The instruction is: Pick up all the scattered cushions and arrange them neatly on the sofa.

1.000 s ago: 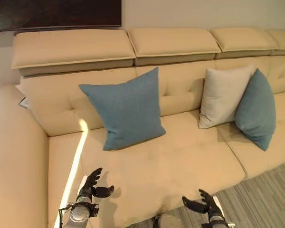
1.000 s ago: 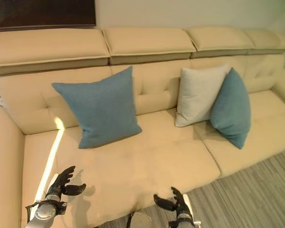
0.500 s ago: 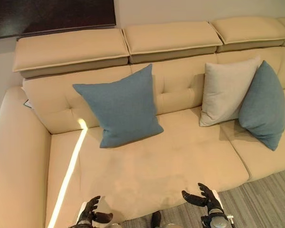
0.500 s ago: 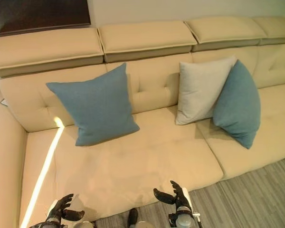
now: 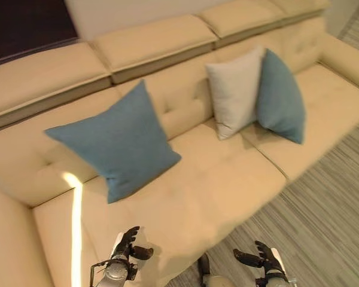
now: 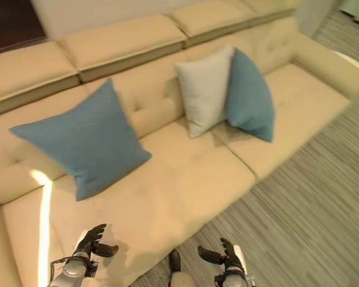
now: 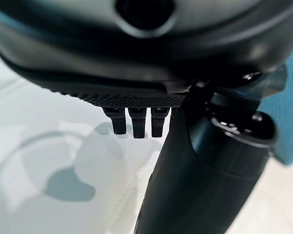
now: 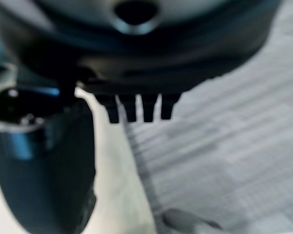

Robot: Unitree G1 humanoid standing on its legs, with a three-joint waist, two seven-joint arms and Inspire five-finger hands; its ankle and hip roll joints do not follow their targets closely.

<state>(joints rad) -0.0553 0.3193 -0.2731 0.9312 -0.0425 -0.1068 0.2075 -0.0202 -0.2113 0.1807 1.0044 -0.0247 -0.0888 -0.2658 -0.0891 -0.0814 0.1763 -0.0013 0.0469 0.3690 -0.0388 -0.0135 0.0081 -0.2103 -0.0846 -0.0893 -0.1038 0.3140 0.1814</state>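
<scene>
Three cushions (image 5: pixel 118 142) on sofa (image 5: pixel 209 197); hands (image 5: pixel 127 244) empty.

Sofa (image 5: pixel 215 191): smooth matt beige upholstery, leather-like. Blue cushion (image 5: pixel 116 143): coarse woven cloth. Floor (image 5: pixel 329 221): ribbed grey carpet, matt.

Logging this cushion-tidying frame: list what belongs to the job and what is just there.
Job:
large blue cushion
white cushion
smaller blue cushion
sofa
left robot hand, open
right robot hand, open

Just there:
striped carpet
</scene>
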